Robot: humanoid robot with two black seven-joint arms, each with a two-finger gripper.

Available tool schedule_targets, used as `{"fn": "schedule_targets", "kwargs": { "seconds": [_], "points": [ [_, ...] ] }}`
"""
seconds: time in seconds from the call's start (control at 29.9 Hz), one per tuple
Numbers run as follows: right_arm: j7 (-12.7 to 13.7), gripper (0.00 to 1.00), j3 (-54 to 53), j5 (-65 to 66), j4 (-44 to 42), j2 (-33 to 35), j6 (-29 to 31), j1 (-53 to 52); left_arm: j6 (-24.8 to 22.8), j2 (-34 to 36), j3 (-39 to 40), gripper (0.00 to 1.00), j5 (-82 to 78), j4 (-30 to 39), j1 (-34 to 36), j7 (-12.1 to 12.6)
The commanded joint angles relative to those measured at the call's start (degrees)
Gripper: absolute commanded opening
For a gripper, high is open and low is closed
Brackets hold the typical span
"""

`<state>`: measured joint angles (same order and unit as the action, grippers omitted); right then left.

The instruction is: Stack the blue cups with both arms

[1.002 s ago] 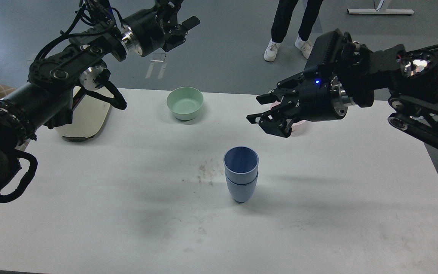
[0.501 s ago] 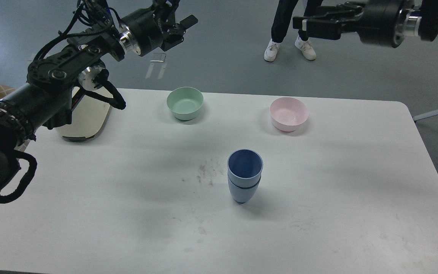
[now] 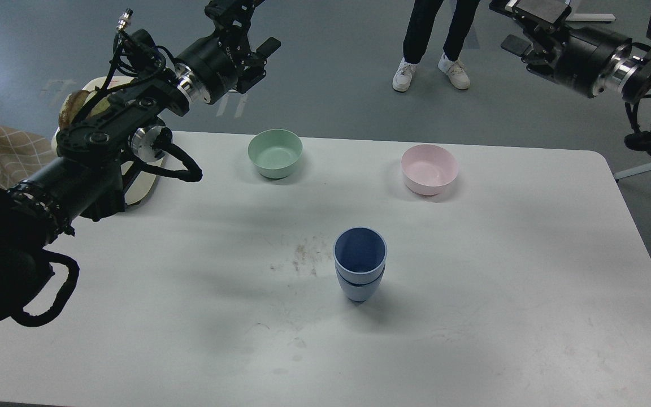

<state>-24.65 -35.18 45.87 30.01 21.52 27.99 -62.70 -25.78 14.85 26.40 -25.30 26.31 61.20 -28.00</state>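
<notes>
The two blue cups [image 3: 359,263] stand nested one inside the other, upright near the middle of the white table [image 3: 529,282]. Nothing touches them. My left gripper [image 3: 243,25] is raised beyond the table's far left edge, well away from the cups. Its fingers look apart and empty, with one partly cut off by the top edge. My right gripper [image 3: 509,22] is high at the upper right, beyond the table's far edge. Its fingers look apart and empty.
A mint-green bowl [image 3: 274,152] stands at the back centre-left and a pink bowl [image 3: 429,168] at the back right. A cream object [image 3: 144,186] lies at the left edge under my left arm. A person's legs [image 3: 430,39] stand beyond the table. A brown smudge [image 3: 306,257] lies left of the cups.
My right arm has lifted from low over the table by the pink bowl up and back to the upper right. My left arm has shifted slightly down. The upper cup has sunk deeper into the lower one, which stays put.
</notes>
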Motion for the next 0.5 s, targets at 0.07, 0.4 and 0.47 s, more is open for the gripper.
{"fn": "schedule_targets", "kwargs": {
  "seconds": [0.07,0.4,0.47],
  "points": [
    [-1.27,1.00,-4.01,-9.83,-4.35,-5.96,0.01,4.34,-2.22,-2.63,4.36,0.98,4.55,-2.93,-3.80,0.00],
    [-1.27,1.00,-13.85,-10.19,-4.35,-11.68,-0.31,9.96,-2.22,-6.67,6.03,0.98,6.93,-5.30,-6.79,0.00],
    [-1.27,1.00,-14.82,-10.27,-4.35,-12.12,-0.31,10.23,-2.22,-7.64,6.04,0.98,6.93,-5.91,-6.79,0.00]
  ]
}}
